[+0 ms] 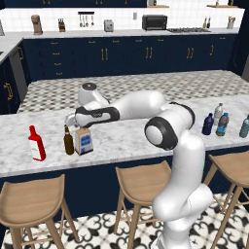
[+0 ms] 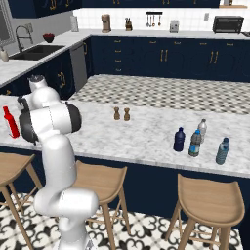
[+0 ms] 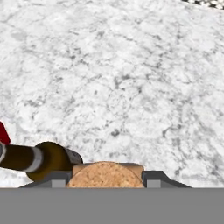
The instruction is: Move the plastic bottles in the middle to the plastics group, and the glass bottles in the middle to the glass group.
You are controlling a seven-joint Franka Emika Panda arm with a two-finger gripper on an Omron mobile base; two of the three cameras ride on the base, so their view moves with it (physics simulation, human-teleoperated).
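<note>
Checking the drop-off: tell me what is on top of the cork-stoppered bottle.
The claw sits over the cork-stoppered bottle, fingers on either side of its cork. The brown beer bottle stands beside it. The hand hides the bottle's neck.

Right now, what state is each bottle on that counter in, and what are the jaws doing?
Cork bottle: upright beside the beer bottle, cork between the jaws.
Beer bottle: upright, free.
Red bottle: upright, capped, free.
Dark blue bottle: upright, free.
Blue-label bottle: upright, capped.
Grey-cap bottle: upright, capped.
Teal bottle: upright.
Gripper: jaws closed on the cork.
</note>
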